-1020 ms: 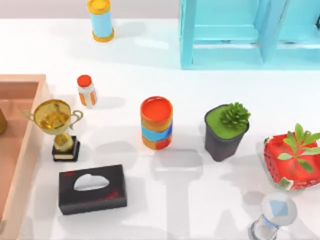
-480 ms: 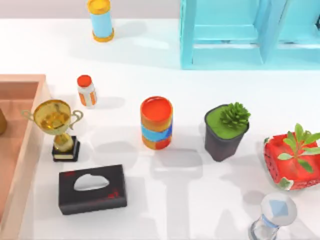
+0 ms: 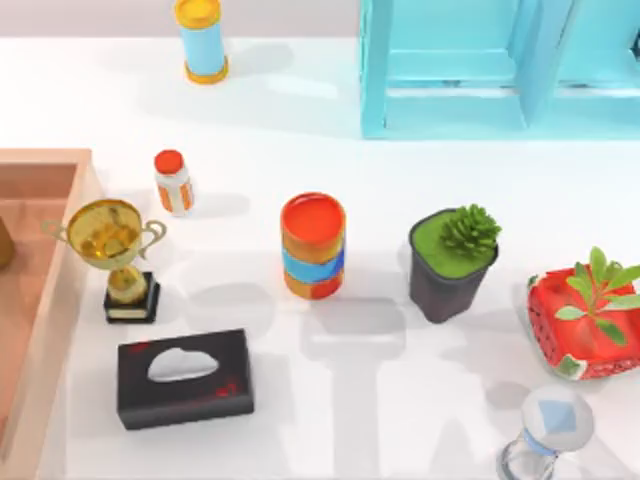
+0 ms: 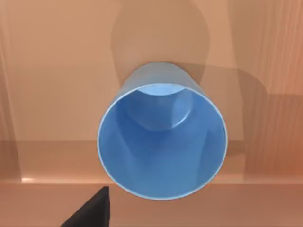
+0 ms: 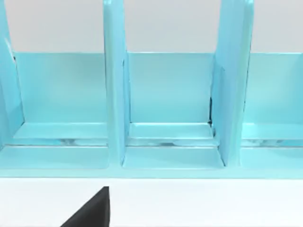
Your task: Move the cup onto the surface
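In the left wrist view the blue cup [image 4: 162, 142] stands upright on the tan wooden tray [image 4: 57, 71], its round open mouth facing the camera and its inside empty. A black piece of my left gripper [image 4: 92, 213] shows just short of the cup's rim, not touching it. The tray [image 3: 40, 300] lies at the table's left edge in the top view. The surface, a glossy white tabletop [image 3: 400, 400], spreads to the tray's right. A black piece of my right gripper [image 5: 92, 210] hangs over the white top, facing the turquoise shelf unit [image 5: 170, 109].
Right of the tray stand a gold trophy [image 3: 112, 245], a black tissue box [image 3: 185, 378] and a small pill bottle [image 3: 173, 180]. A striped canister [image 3: 313, 245], two potted plants [image 3: 452, 262] [image 3: 585, 320], a glass piece [image 3: 548, 430] and the shelf [image 3: 480, 70] lie farther right.
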You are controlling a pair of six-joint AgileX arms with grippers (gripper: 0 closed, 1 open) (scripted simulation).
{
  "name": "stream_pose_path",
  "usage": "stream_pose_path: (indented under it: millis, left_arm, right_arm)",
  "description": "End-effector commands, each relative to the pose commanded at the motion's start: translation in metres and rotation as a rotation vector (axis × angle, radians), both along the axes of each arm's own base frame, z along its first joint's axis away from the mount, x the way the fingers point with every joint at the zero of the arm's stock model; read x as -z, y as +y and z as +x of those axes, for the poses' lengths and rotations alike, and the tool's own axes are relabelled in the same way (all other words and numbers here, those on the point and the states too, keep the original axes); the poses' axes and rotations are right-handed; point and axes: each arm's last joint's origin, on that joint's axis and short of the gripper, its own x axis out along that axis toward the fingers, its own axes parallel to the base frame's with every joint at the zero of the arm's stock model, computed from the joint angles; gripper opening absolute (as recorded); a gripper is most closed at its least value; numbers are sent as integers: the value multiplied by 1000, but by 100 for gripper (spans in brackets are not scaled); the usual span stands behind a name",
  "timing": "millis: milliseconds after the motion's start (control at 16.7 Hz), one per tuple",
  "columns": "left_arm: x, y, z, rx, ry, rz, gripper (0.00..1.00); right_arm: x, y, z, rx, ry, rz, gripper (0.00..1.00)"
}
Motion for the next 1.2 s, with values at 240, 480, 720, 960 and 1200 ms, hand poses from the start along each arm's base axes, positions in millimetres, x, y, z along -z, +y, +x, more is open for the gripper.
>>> stream_pose_path:
  millis: [240,480,720,960,1200]
  left_arm:
    - [35,1,2,0,0,0,100]
    - [68,0,-1,0,0,0,100]
    - [79,0,-3,0,0,0,100]
    - [79,0,-3,0,0,0,92]
    - [79,0,-3,0,0,0,62]
  right_arm:
    - [0,0,0,0,0,0,100]
    - [0,0,0,0,0,0,100]
    - [0,0,0,0,0,0,100]
    - [0,0,0,0,0,0,100]
    - [0,0,0,0,0,0,100]
